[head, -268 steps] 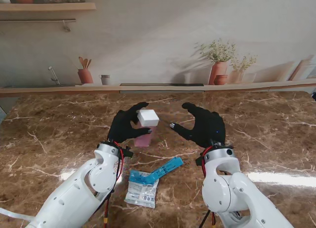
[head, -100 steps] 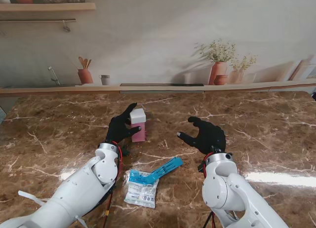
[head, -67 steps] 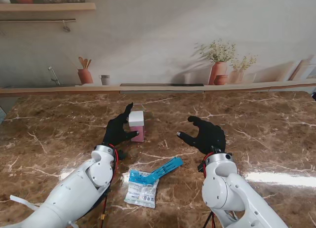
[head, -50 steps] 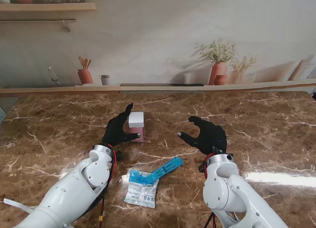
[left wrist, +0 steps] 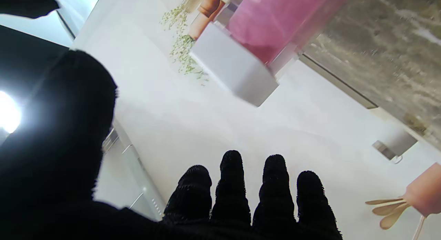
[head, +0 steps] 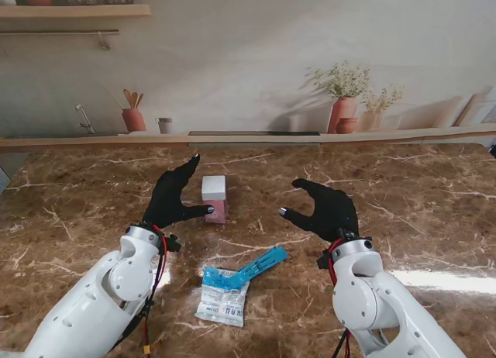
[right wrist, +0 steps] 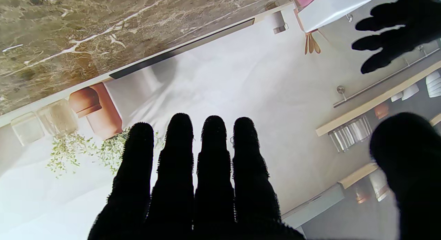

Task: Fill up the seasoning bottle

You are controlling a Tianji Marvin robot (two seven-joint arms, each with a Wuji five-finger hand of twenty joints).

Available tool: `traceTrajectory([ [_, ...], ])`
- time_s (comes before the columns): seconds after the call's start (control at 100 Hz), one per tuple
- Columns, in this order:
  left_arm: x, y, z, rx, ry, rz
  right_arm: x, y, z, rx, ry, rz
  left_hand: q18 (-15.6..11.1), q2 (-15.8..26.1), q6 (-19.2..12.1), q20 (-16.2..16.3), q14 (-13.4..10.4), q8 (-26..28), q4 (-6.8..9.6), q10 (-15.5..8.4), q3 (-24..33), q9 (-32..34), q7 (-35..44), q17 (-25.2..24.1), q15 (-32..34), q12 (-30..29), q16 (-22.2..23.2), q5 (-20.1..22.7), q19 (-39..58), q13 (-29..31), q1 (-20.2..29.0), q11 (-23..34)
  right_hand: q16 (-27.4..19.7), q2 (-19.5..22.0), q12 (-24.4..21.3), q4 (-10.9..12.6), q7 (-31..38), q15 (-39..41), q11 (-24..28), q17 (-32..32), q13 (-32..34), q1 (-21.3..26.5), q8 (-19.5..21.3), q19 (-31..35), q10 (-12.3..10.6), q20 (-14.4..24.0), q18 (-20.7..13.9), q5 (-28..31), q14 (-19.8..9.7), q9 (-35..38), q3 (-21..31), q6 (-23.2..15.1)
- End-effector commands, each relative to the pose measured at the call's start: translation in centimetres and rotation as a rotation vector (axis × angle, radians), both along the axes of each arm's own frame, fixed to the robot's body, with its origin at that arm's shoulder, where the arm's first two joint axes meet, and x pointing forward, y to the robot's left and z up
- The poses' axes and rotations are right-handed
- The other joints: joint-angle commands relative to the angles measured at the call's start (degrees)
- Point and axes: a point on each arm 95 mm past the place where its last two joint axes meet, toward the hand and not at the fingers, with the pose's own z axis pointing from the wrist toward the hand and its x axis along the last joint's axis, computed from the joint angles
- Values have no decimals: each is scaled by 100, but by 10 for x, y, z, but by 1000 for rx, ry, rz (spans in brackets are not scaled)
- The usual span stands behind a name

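Note:
The seasoning bottle [head: 215, 198], a clear square bottle full of pink seasoning with a white cap, stands upright on the marble table [head: 434, 211]. My left hand [head: 172, 199] is open just to its left, thumb tip close to the bottle's base, fingers spread and off it. My right hand [head: 325, 209] hovers open to the bottle's right, well apart from it. The left wrist view shows the bottle [left wrist: 262, 36] free beyond my fingers [left wrist: 231, 188]. The right wrist view catches its cap [right wrist: 330, 5] and my fingers [right wrist: 213, 164]. A torn seasoning packet [head: 226, 290] lies nearer to me.
A blue bag clip lies open across the packet's top. A ledge [head: 248, 138] at the table's far edge carries a terracotta utensil pot [head: 133, 118], a small cup [head: 165, 125] and potted plants [head: 345, 102].
My left hand set the bottle down upright, let go of it and drew back to the left with fingers spreading. The right hand stayed open, shifting slightly.

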Motion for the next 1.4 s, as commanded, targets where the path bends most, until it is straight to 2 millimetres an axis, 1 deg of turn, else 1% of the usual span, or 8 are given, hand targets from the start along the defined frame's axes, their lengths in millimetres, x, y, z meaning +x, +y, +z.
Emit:
traceTrajectory([
  [0.0,-9,1,0,3,-1,-10,2,-6,-8,-2,17,-4,-120,246,-243,-84,-212,368,262,-134,-366,158,5087,15,-194,-49,-80,227,137,40,-133,-162,-140,52,-101,177,-130,-65,-82,-96,-208,-322,-74,-159,-74,-132,-188,-154,-127,-146,44,1],
  [0.12,-22,-1,9,-10,-15,-29,5,-8,-12,24,-5,30,-54,625,-278,-201,-243,964,387,-90,-1071,413,5432,191,-188,-102,-136,409,610,334,-58,-261,-281,118,-194,188,-76,-142,-96,-86,-268,-363,-103,-341,-110,-414,-489,-115,-259,-148,29,17],
  [0.25,-35,-4,17,-34,6,-69,7,-11,-15,64,-13,88,-322,1063,133,-1240,-286,575,570,66,-2123,587,5111,242,-244,-391,-372,811,1202,530,248,-378,-446,261,-362,192,-106,-243,-217,-181,-466,-440,-182,-516,-81,-730,-708,-155,-373,-313,-19,65],
  [0.42,-48,-6,25,-28,11,-90,8,-12,-16,98,-34,125,-268,1227,-364,-1657,-325,2829,655,57,-2649,772,7069,219,-191,-382,-411,360,1873,678,434,-380,-476,307,-417,205,-70,-223,-204,-189,-482,-430,-186,-504,-67,-795,-693,-112,-348,-325,-40,31],
  [0.63,-61,-8,29,-35,26,-96,6,-10,-18,119,-46,146,-242,1252,-474,-1539,-247,3905,697,124,-2782,970,7554,209,-123,-386,-377,254,2174,862,558,-387,-492,317,-451,209,-45,-186,-162,-194,-481,-375,-192,-450,-73,-851,-699,-114,-349,-325,-78,26],
  [0.79,-69,-11,32,-38,19,-106,3,-10,-20,129,-48,153,-226,1306,-141,-1577,-188,2530,735,176,-2900,1064,5869,237,-105,-401,-367,289,2280,958,621,-421,-503,311,-472,214,-45,-176,-153,-197,-479,-345,-206,-422,-76,-890,-706,-123,-354,-333,-91,35],
  [0.89,-71,-12,33,-36,16,-113,1,-10,-20,132,-50,151,-220,1310,32,-1570,-156,1911,747,211,-2926,1154,5582,270,-72,-392,-347,463,2340,1026,658,-403,-508,303,-479,218,-44,-174,-146,-206,-489,-319,-212,-408,-74,-913,-709,-127,-352,-336,-95,38],
  [1.39,-77,-11,32,-40,6,-106,-1,-6,-20,139,-51,170,-176,1243,166,-1493,-125,1226,739,240,-2877,1270,5204,313,-34,-356,-321,558,2478,1130,693,-386,-514,298,-488,222,-21,-163,-128,-211,-478,-237,-230,-349,-80,-1002,-714,-119,-362,-326,-135,26],
])
